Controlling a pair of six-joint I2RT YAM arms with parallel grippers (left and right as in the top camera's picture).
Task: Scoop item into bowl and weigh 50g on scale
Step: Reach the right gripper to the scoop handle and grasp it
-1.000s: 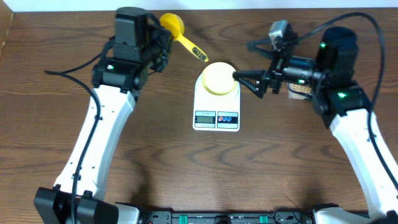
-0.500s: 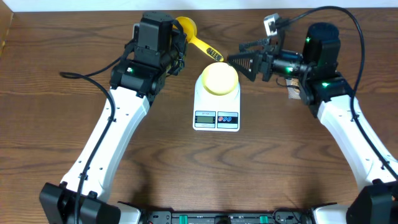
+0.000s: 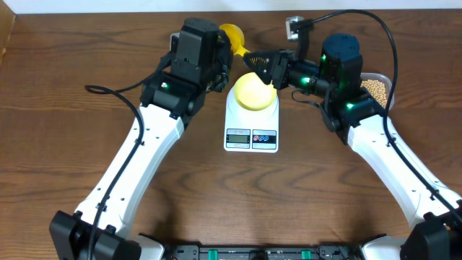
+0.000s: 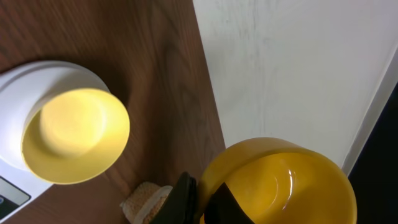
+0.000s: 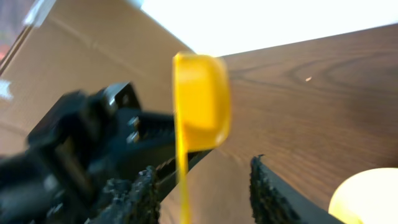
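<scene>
The pale yellow bowl (image 3: 253,91) sits empty on the white scale (image 3: 251,128); in the left wrist view the bowl (image 4: 74,134) is on the scale's platform (image 4: 15,99). My left gripper (image 3: 221,52) is shut on a bright yellow scoop (image 3: 232,33), held above the table behind the scale. The left wrist view has that gripper (image 4: 202,194) pinching the scoop (image 4: 280,180) near its cup. My right gripper (image 3: 254,60) reaches in from the right. Its jaws (image 5: 204,165) stand apart around the scoop's handle (image 5: 183,186), with a gap on the right side. The beans (image 3: 375,88) lie in a tub.
A clear plastic tub (image 3: 384,78) with the beans stands at the back right, behind my right arm. The table's far edge and a pale wall (image 4: 292,68) lie just behind the scoop. Both arms crowd the space over the back of the scale.
My left arm has carried the scoop rightward toward the scale. My right gripper has swung left from beside the bowl to the scoop's handle, its jaws narrowing, uncovering the tub.
</scene>
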